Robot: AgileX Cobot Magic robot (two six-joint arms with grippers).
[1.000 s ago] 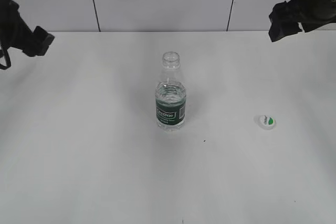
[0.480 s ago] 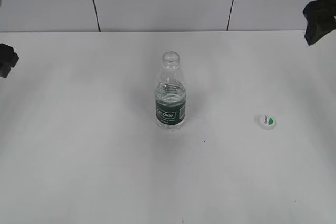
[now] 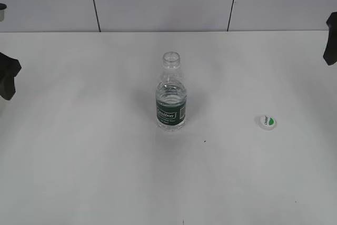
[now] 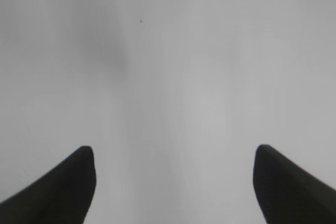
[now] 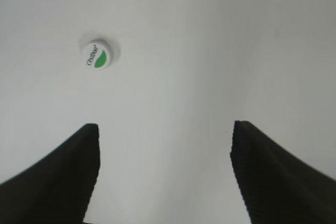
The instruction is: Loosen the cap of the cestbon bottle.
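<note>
The white bench (image 3: 95,172) fills the scene, and on it stand just two things: one cestbon bottle (image 3: 171,98) and one cap (image 3: 267,122). The bottle is upright near the middle, its neck open, its green label facing the near side, water up to about the shoulder. The cap lies flat, leaf mark upward, well apart to the right and slightly nearer; the loosening looks finished, so what remains, by my reading, is only for both arms to clear away without brushing either item. That calls for keeping them high and wide, since a knock would tip an uncapped bottle and spill it. The left pincer (image 4: 173,182) hangs over bare bench at the far left edge, fingers spread apart and empty. The right pincer (image 5: 165,171) is likewise spread apart and empty, with the cap lying ahead of it and toward its left finger, not between the fingers. Two arms, two pincers, neither touching anything.
</note>
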